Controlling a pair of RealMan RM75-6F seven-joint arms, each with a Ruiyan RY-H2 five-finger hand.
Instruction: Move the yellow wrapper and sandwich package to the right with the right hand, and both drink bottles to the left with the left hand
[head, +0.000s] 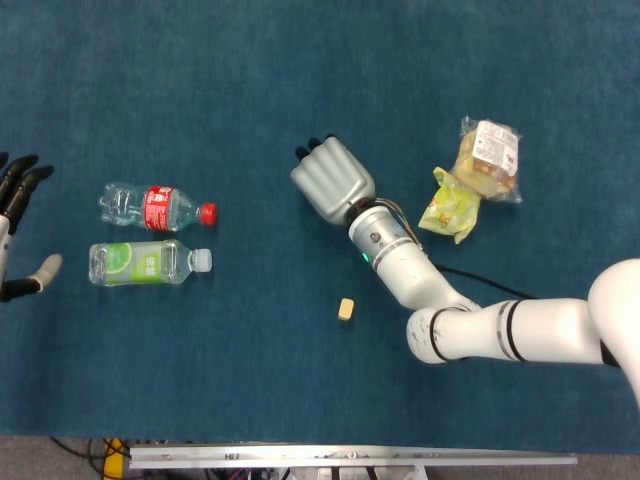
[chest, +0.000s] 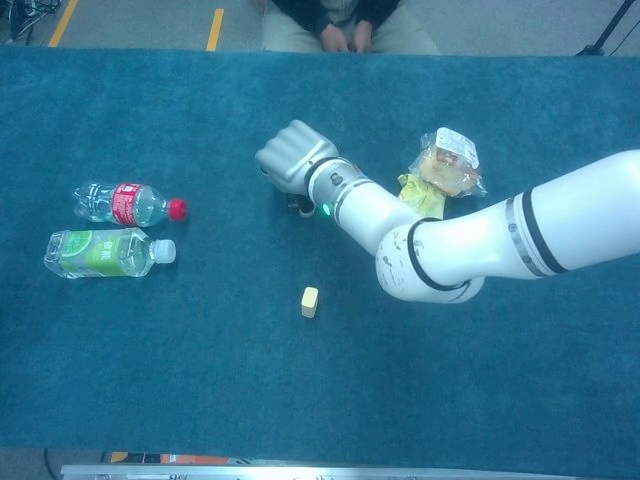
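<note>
Two drink bottles lie side by side at the left: a red-label bottle (head: 155, 207) (chest: 125, 203) and, nearer me, a green-label bottle (head: 145, 262) (chest: 100, 252). The sandwich package (head: 488, 158) (chest: 447, 160) lies at the right, overlapping the yellow wrapper (head: 449, 207) (chest: 420, 192). My right hand (head: 332, 180) (chest: 290, 158) hovers mid-table, left of the wrapper, back up, fingers curled under, holding nothing. At the head view's left edge, my left hand (head: 15, 230) has its fingers spread, left of both bottles and apart from them. The chest view does not show it.
A small yellow block (head: 346, 309) (chest: 310, 301) sits on the blue cloth (head: 200, 380) near the middle, in front of my right forearm. A seated person (chest: 340, 25) is beyond the table's far edge.
</note>
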